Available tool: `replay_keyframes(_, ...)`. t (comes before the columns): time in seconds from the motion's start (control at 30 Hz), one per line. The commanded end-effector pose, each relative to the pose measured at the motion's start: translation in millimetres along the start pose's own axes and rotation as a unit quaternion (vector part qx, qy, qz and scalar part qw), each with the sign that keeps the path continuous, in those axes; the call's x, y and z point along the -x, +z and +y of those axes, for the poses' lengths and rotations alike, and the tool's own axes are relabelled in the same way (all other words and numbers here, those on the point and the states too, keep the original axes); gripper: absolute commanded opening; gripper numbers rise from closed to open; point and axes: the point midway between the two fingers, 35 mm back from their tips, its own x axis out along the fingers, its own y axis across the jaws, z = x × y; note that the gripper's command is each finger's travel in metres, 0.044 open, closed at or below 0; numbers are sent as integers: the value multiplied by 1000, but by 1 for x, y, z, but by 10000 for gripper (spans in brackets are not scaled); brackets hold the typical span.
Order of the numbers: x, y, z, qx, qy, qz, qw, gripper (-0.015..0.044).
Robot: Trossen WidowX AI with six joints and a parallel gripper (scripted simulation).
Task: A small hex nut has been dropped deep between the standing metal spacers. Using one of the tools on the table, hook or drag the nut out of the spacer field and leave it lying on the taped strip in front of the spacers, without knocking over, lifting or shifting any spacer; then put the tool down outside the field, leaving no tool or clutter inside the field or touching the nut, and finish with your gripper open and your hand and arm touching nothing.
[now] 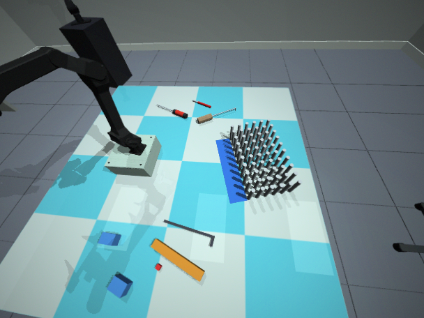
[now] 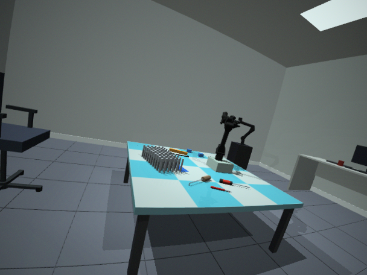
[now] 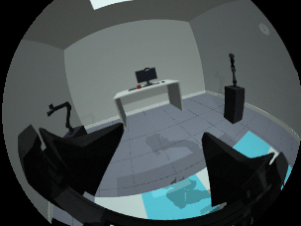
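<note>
My gripper (image 3: 163, 132) is open, with nothing between its fingers. It is out of the top view and well above the table in the exterior view. The metal spacers (image 1: 259, 153) (image 2: 161, 158) stand upright in a dense field. The blue taped strip (image 1: 226, 174) (image 2: 183, 169) lies along one side, with no nut visible on it. I cannot make out the nut among the spacers. A wooden-handled hook (image 1: 204, 118) (image 2: 206, 178), a red-and-black two-pronged tool (image 1: 180, 114) (image 2: 226, 181), a thin red tool (image 1: 203, 104) (image 2: 218, 189) and a dark L-shaped key (image 1: 190, 229) lie outside the field.
My arm (image 1: 106, 101) (image 2: 224, 140) rises from a pale block (image 1: 155, 157) (image 2: 221, 167). An orange bar (image 1: 178, 259) (image 2: 178, 151), two blue blocks (image 1: 109, 238) (image 1: 119, 286) and a small red cube (image 1: 158, 267) lie near the L-shaped key. A dark pedestal (image 1: 97, 52) stands beyond the table.
</note>
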Motion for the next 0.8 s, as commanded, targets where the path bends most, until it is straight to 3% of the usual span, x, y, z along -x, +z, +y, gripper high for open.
replay_keyframes(0.0, 1, -1, 1, -3, 4, 3, 1000, 426)
replay_keyframes(0.13, 28, -26, 27, -22, 86, 53, 995, 440)
replay_keyframes(0.37, 114, -92, 70, 28, 261, 141, 955, 440)
replay_keyframes(0.77, 297, -179, 61, 119, 544, 246, 793, 440)
